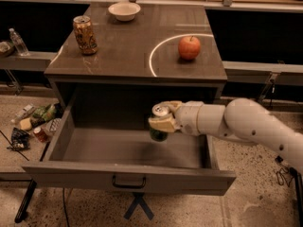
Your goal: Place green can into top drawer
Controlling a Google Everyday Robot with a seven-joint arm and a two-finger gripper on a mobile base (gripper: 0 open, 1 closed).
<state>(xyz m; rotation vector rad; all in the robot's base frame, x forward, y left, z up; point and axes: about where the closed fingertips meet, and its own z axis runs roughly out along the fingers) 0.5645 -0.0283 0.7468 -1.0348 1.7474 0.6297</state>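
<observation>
The green can [159, 134] has a silver top and is upright in my gripper [163, 120], which is opening around its upper part. The white arm reaches in from the right. The can is over the inside of the open top drawer [128, 178], right of its middle and above the drawer floor. The drawer is pulled far out; its grey front panel carries a dark bar handle [129, 181].
On the cabinet top [128, 51] stand a tan-orange can [85, 34] at the left, a white bowl [124, 11] at the back, and a red apple [189, 48] on the right. Bottles and litter [33, 124] lie on the floor at left.
</observation>
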